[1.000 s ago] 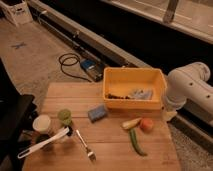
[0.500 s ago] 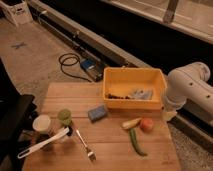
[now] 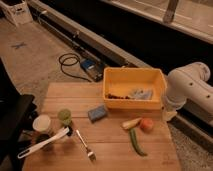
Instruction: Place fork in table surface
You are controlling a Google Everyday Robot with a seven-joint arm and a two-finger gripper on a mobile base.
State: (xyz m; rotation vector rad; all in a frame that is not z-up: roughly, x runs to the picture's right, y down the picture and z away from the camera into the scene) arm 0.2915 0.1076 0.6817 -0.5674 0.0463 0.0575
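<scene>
The small silver fork [image 3: 85, 145] lies flat on the light-brown wooden plank table surface [image 3: 115, 150], near the front, with its tines toward the front edge. Nothing is holding it. My white arm [image 3: 189, 89] bends in from the right, beside the yellow bin. Its lower end is above the table's right edge. My gripper is in view.
A yellow plastic bin [image 3: 134, 95] with items inside stands at the table's back right. A blue sponge [image 3: 97, 113], a green pepper [image 3: 136, 141], an orange-red fruit [image 3: 146, 124], a green cup [image 3: 64, 116], a white cup [image 3: 42, 123] and a long white utensil [image 3: 42, 142] lie around the fork. Cables [image 3: 70, 62] lie on the floor behind.
</scene>
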